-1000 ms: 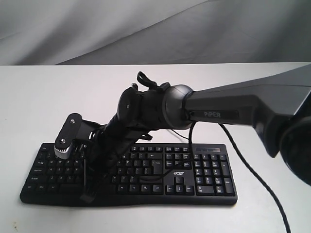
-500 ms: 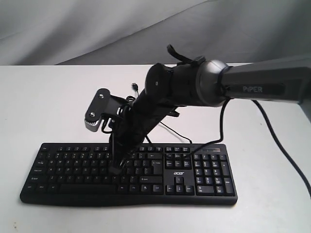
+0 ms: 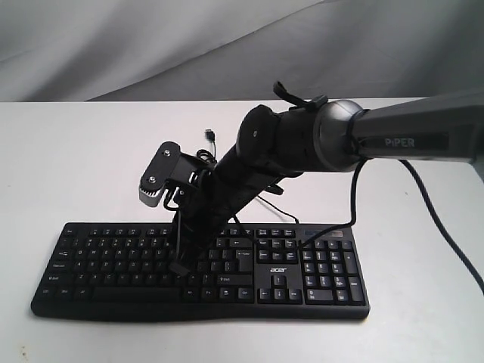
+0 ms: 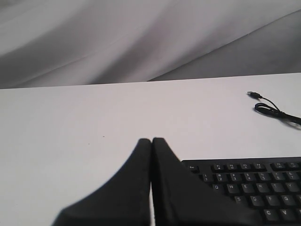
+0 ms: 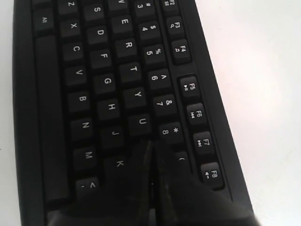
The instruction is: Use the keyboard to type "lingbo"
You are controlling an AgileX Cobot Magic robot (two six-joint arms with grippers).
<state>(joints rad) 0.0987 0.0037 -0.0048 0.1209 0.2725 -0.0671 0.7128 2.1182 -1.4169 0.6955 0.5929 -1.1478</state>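
The black keyboard (image 3: 318,272) with white legends and an acer logo lies along the table's front. My right gripper (image 3: 180,266) reaches across from the right and slants down onto the middle of the letter block. In the right wrist view the keyboard (image 5: 94,84) takes up much of the frame. The right gripper (image 5: 151,143) is shut, with its tips over the key between U, K and 8; that key is hidden. My left gripper (image 4: 151,140) is shut and empty, above bare table beside the Esc corner of the keyboard (image 4: 254,188). It is out of the exterior view.
The keyboard's thin USB cable (image 3: 209,134) lies loose on the white table (image 3: 68,166) behind the keyboard, with its plug (image 4: 254,94) free. A black arm cable (image 3: 446,234) hangs at the right. A grey cloth (image 3: 151,45) forms the backdrop.
The right gripper has lifted from the keyboard's lower left rows and swung right to the middle letter rows. Over the last half second it barely shifted.
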